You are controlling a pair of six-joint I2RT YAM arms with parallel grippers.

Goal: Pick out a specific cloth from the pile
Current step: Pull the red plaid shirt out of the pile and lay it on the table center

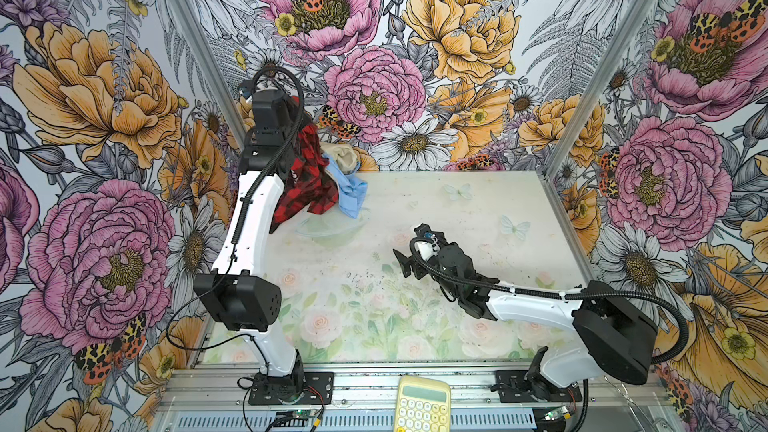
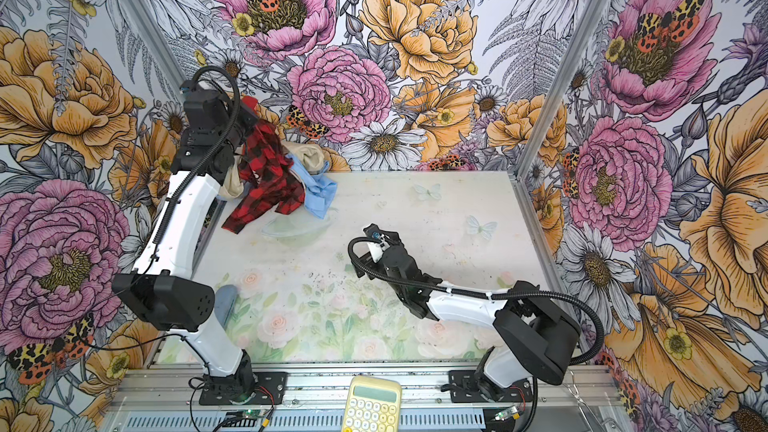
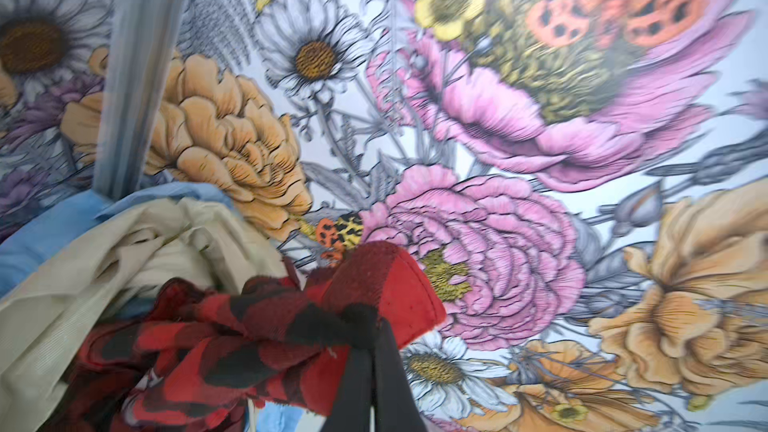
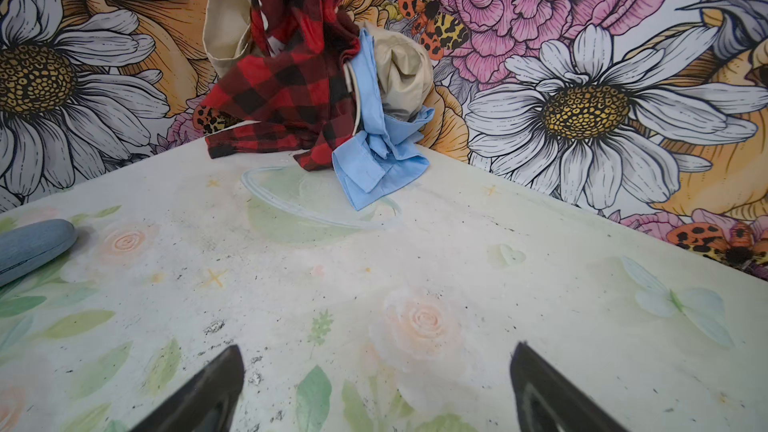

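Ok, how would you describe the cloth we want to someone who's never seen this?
Go to the far left corner of the table, where the pile bunches beside the raised left arm. The cloth is the red-and-black checked one pinched in the left pincer; the beige cloth and the light blue cloth next to it are plain.

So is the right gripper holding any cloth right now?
No, the right gripper is wide open, with only the table showing between its jaws.

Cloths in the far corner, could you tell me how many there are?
3: red-and-black plaid cloth hanging from the left gripper, beige cloth behind it, light blue cloth at its right; others may be hidden.
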